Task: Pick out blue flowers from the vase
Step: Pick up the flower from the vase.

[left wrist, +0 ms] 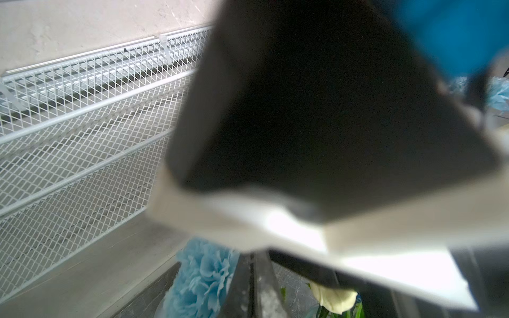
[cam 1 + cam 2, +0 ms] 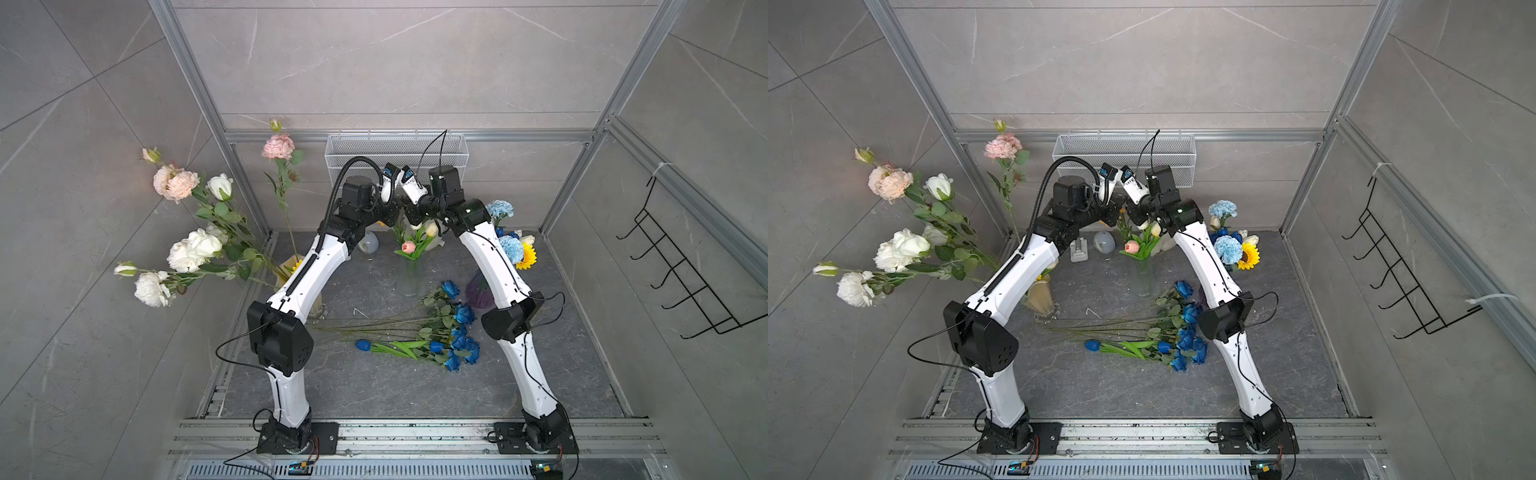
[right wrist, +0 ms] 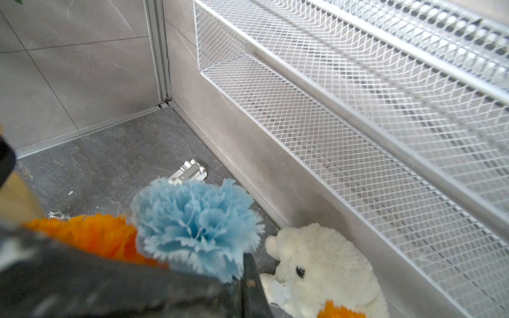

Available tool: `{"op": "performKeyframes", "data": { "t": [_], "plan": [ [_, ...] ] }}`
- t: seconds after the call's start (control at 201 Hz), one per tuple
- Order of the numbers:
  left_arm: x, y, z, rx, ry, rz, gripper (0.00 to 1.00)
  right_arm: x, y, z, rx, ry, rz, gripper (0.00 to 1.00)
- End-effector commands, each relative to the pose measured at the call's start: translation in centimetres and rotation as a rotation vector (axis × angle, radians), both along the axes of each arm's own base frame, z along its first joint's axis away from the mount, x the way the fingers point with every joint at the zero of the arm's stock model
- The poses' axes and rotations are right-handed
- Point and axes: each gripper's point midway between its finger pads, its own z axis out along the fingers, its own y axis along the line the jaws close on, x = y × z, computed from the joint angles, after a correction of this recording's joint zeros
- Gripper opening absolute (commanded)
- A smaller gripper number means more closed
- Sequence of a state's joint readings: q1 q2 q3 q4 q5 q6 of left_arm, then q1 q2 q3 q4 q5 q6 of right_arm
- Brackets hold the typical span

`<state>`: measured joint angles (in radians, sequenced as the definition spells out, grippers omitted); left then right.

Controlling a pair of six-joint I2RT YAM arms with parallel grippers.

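Blue roses and tulips (image 2: 459, 338), deep in colour, lie heaped on the table (image 2: 374, 386) in both top views, stems pointing toward the left arm (image 2: 307, 270). This part of the job reads as done. Not yet removed are two pale-blue carnations (image 2: 510, 248) standing with a sunflower (image 2: 527, 255) in the purple vase (image 2: 478, 291) behind the right arm (image 2: 494, 266). A darker blue bloom (image 2: 1221, 234) shows among them. Both wrists meet above the clear vase (image 2: 409, 278), which holds a pink tulip (image 2: 408, 246); the claws are hidden beneath them.

Left wrist view: the left claw (image 1: 254, 286) shows as dark, blurred fingers drawn together, with nothing visibly between them. A pale-blue carnation (image 1: 205, 275) sits just beside them and a white tulip (image 1: 336, 300) on their other side, with the mesh basket (image 1: 82, 110) behind.

Right wrist view: the right claw (image 3: 249, 278) is closed. A pale-blue carnation (image 3: 195, 220), probably the same one, sits directly over its tips and touches an orange carnation (image 3: 91, 234); a white plush toy (image 3: 325, 272) lies near. The stem is hidden, so a grip on it is likely but not shown. Judged overall, the task is past halfway. What is left is the pale carnations and whatever dark blue stands in the purple vase.
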<state>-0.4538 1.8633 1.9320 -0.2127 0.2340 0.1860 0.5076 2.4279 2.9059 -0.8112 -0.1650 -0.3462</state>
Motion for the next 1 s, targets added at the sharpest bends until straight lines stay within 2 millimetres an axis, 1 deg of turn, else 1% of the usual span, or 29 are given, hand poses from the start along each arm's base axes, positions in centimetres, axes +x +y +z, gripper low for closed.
{"op": "performKeyframes", "data": {
  "t": [0.0,0.105,0.129,0.184,0.244,0.314,0.413,0.503,0.562,0.637,0.707,0.836,0.991],
  "plan": [
    [-1.3,0.5,3.0,-0.034,-0.071,0.009,0.0,-2.0,-1.0,8.6,0.124,-0.159,-0.029,0.0],
    [-1.4,0.7,3.0,-0.038,-0.071,0.016,0.0,-2.3,-1.5,10.0,0.148,-0.179,-0.043,0.0],
    [-1.5,0.7,3.2,-0.04,-0.073,0.016,0.02,-2.3,-1.6,10.1,0.153,-0.18,-0.046,0.0],
    [-1.5,0.8,3.3,-0.042,-0.074,0.017,0.14,-2.4,-1.8,10.7,0.166,-0.189,-0.054,0.0],
    [-1.6,0.8,3.5,-0.044,-0.076,0.018,0.23,-2.4,-2.1,11.2,0.176,-0.197,-0.067,0.0],
    [-1.7,1.1,3.7,-0.045,-0.08,0.028,0.37,-2.4,-2.4,12.0,0.189,-0.214,-0.08,0.0],
    [-1.8,1.2,4.0,-0.051,-0.09,0.033,0.47,-2.7,-2.7,13.1,0.207,-0.237,-0.089,0.0],
    [-1.8,1.0,4.4,-0.057,-0.095,0.024,0.56,-3.3,-3.0,14.6,0.235,-0.262,-0.091,0.0],
    [-1.9,1.0,4.9,-0.068,-0.104,0.018,0.65,-3.7,-3.2,15.5,0.251,-0.274,-0.087,0.0],
    [-2.2,0.8,5.7,-0.093,-0.115,0.005,0.69,-4.2,-3.2,16.0,0.264,-0.275,-0.074,0.0],
    [-2.5,0.6,6.7,-0.115,-0.135,-0.012,0.73,-4.4,-3.0,15.9,0.266,-0.263,-0.066,0.0],
    [-3.2,0.5,8.6,-0.172,-0.187,-0.037,0.74,-4.6,-3.0,15.7,0.27,-0.246,-0.059,0.0],
    [-4.0,0.5,10.5,-0.225,-0.251,-0.058,0.74,-5.2,-2.8,16.4,0.301,-0.24,-0.049,0.0]
  ]
}}
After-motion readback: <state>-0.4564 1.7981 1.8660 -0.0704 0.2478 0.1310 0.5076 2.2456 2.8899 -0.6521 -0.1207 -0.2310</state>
